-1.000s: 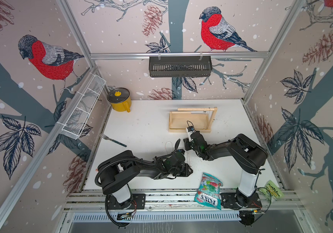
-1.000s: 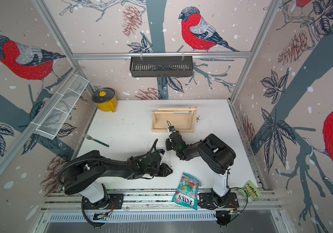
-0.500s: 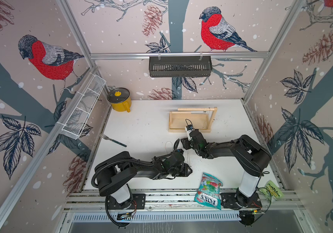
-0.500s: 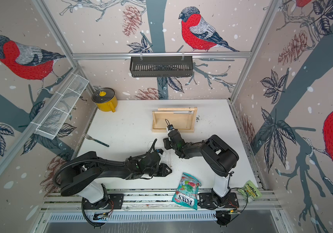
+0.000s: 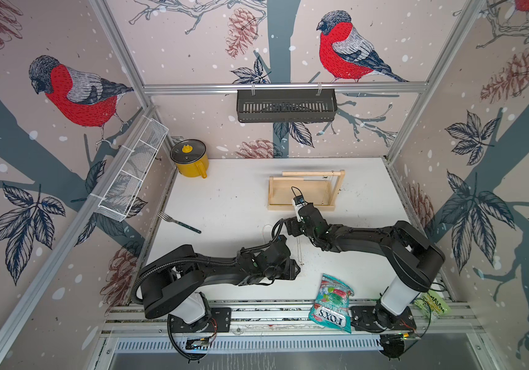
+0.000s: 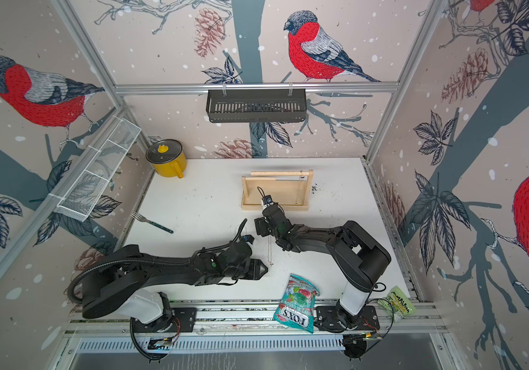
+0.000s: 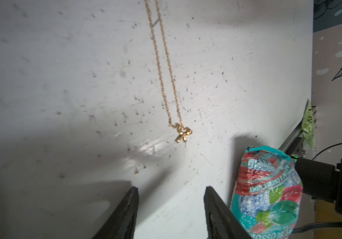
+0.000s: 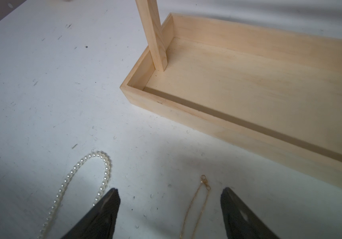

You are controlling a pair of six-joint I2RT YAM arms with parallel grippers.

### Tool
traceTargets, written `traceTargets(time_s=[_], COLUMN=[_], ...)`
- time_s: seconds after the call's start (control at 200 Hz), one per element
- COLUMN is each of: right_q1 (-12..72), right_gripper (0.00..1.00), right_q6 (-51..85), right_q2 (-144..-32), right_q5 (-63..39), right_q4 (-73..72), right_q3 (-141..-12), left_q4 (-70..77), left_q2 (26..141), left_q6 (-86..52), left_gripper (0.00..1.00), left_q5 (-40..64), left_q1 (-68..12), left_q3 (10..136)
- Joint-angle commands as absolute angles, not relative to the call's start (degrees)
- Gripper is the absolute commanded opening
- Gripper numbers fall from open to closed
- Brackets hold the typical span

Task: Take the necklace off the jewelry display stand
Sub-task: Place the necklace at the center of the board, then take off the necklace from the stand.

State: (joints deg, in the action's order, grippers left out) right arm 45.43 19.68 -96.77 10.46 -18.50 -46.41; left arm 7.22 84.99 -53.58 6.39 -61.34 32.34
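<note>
Two black arms reach low over the white table [image 5: 231,198] from their bases at the front edge. The left arm lies nearly flat and stretches toward the table's middle, its wrist level and the left gripper [image 7: 171,189] pointing toward the right side, just above the surface. Its jaws stand apart with nothing between them. The right arm folds at a raised elbow and runs its forearm back toward the centre, where the right gripper [image 8: 170,191] tilts down and faces the jewelry display stand [image 5: 317,207]. Its fingers [image 8: 104,209] are spread wide and grip nothing. The gold necklace [image 8: 205,183] is off the stand and lies stretched on the table between the two grippers. Its clasp end rests on the surface between the right fingers, untouched, and its bow pendant [image 7: 183,135] lies a little ahead of the left jaws. A pearl strand [image 8: 106,165] curls on the table just beside the right gripper. In both top views a thin chain hangs from the dowel bar [image 5: 308,173] near the post [image 5: 340,187]. A candy bag [image 5: 332,302] sits at the front edge near the left gripper.
</note>
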Motion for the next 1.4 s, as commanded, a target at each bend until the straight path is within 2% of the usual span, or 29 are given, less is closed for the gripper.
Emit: traceTargets(time_s=[0.0, 0.4, 0.6, 0.74, 0.83, 0.92, 1.036, 1.131, 1.396], right_q1=[45.9, 46.0, 43.2, 38.9, 33.9, 27.9, 21.2, 18.5, 17.2], right_gripper=[0.79, 0.81, 0.81, 0.87, 0.87, 0.87, 0.81, 0.74, 0.57], right_q6=[19.5, 18.2, 17.3, 16.0, 16.7, 19.7, 24.1, 24.0, 18.9], right_q2=[-94.0, -76.5, -65.6, -60.5, -58.7, -57.1, -56.5, -57.7, -63.0], right_q5=[13.7, 16.1, 15.8, 20.5, 18.7, 12.4, 4.1, 1.4, -5.2], right_q4=[-16.0, -17.1, -21.7, -22.8, -20.7, -20.5, -23.1, -23.2, -25.1], right_q3=[-46.5, -42.6, -37.5, -34.6, -35.1, -35.8, -36.1, -37.4, -38.1], left_q4=[-4.2, -1.8, 7.0, 12.2, 15.4, 18.6, 22.4, 24.8, 28.4], left_q2=[81.7, 61.0, 52.3, 48.9, 48.4, 49.5, 51.9, 53.9, 55.7], left_q6=[-51.1, -38.0, -27.6, -20.8, -18.7, -19.2, -19.0, -18.2, -16.6], left_gripper=[0.54, 0.59, 0.75, 0.96, 0.97, 0.97, 0.97, 0.97, 0.97], left_q5=[1.3, -11.8, -23.2, -28.1, -28.3, -25.1, -24.1, -22.6, -21.9], left_q1=[-61.3, -61.3, -61.3, -60.3, -57.7, -53.7, -52.5, -52.5, -52.5], left_q3=[31.5, 29.9, 27.0, 26.1, 25.5, 25.0, 24.7, 24.8, 23.4])
